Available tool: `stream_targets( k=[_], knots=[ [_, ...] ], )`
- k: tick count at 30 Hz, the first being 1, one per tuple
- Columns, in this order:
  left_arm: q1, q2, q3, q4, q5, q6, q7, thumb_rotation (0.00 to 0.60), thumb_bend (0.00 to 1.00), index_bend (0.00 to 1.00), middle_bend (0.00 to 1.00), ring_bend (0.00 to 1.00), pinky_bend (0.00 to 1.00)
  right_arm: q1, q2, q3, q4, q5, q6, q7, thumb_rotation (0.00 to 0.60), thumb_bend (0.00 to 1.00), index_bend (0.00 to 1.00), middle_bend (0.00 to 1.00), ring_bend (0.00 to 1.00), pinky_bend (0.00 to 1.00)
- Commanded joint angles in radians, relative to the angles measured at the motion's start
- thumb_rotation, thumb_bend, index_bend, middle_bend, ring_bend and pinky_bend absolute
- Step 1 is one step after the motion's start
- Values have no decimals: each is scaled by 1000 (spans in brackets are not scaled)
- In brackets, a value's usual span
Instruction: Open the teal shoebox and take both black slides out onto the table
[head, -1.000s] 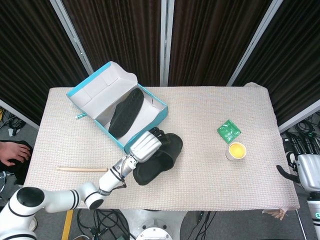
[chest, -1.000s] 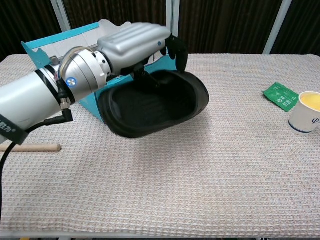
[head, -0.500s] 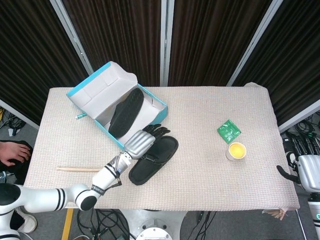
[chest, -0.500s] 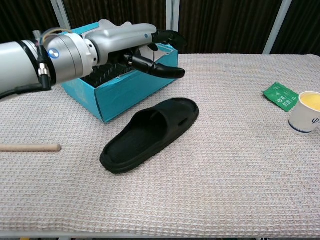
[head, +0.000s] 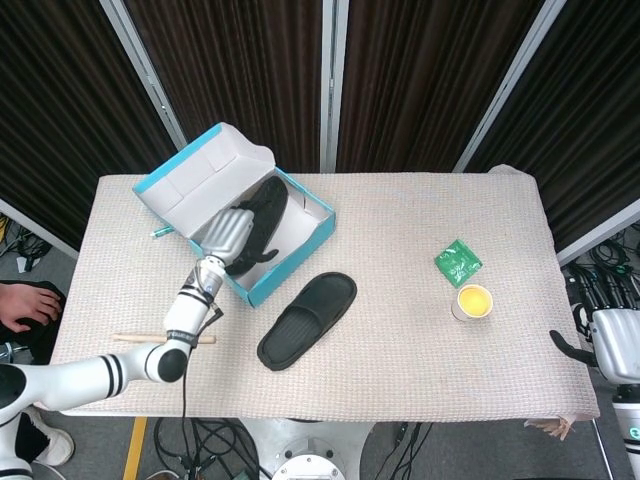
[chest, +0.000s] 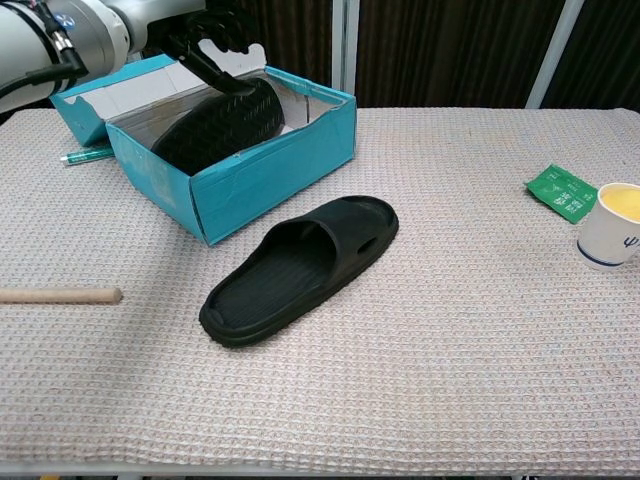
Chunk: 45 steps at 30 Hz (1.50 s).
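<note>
Teal shoebox (head: 292, 262) holds one slide (chest: 222, 125) under the spread-fingered left hand (head: 230, 235); paper cup (head: 473, 301) and green packet (head: 458, 263) sit close together.

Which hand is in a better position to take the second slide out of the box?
Left. The left hand is over the shoebox, by the slide inside; the right hand is off the table's right edge.

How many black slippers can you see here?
2: one black slide lies on the table in front of the teal shoebox; the other slide sits inside it, under the left hand.
</note>
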Motion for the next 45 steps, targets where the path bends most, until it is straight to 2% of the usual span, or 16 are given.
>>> stream_targets(
  k=[1, 9, 13, 24, 28, 33, 37, 41, 45],
  knots=[
    [-52, -47, -44, 124, -157, -45, 69, 503, 212, 203, 228, 218, 350, 0, 1, -1, -2, 0, -1, -2, 600, 115, 52, 110, 26, 85],
    [-89, -103, -33, 235, -309, -79, 143, 485, 213, 198, 228, 219, 356, -5, 6, -1, -3, 6, 3, -2, 600, 115, 52, 110, 26, 85],
    [-99, -130, -26, 282, -320, -88, 157, 445, 213, 197, 228, 219, 357, -9, 7, -1, -1, 11, 6, 1, 600, 115, 52, 110, 26, 85],
    [-108, -187, 5, 354, -286, -73, 198, 420, 213, 197, 228, 219, 357, -5, 6, 0, 3, 17, -5, 1, 600, 115, 52, 110, 26, 85],
    [-103, -195, -1, 356, -275, -87, 184, 417, 216, 198, 229, 219, 358, -5, 5, 0, 5, 19, -7, 2, 600, 115, 52, 110, 26, 85],
    [-92, -192, -11, 332, -221, -107, 130, 488, 220, 200, 261, 251, 361, -3, 4, 2, 5, 21, -9, 0, 600, 115, 52, 110, 26, 86],
    [-86, -196, -14, 321, -163, -113, 83, 588, 221, 202, 302, 288, 361, -3, 4, 1, 4, 21, -10, -3, 600, 115, 52, 110, 26, 86],
    [-79, -199, -11, 313, -99, -123, 36, 600, 222, 207, 328, 316, 378, -5, 5, 2, 2, 23, -8, -5, 600, 115, 52, 110, 26, 85],
    [-73, -202, -5, 306, -43, -130, -4, 600, 222, 213, 350, 385, 429, -6, 6, 1, 1, 24, -8, -5, 600, 115, 52, 110, 26, 85]
  ],
)
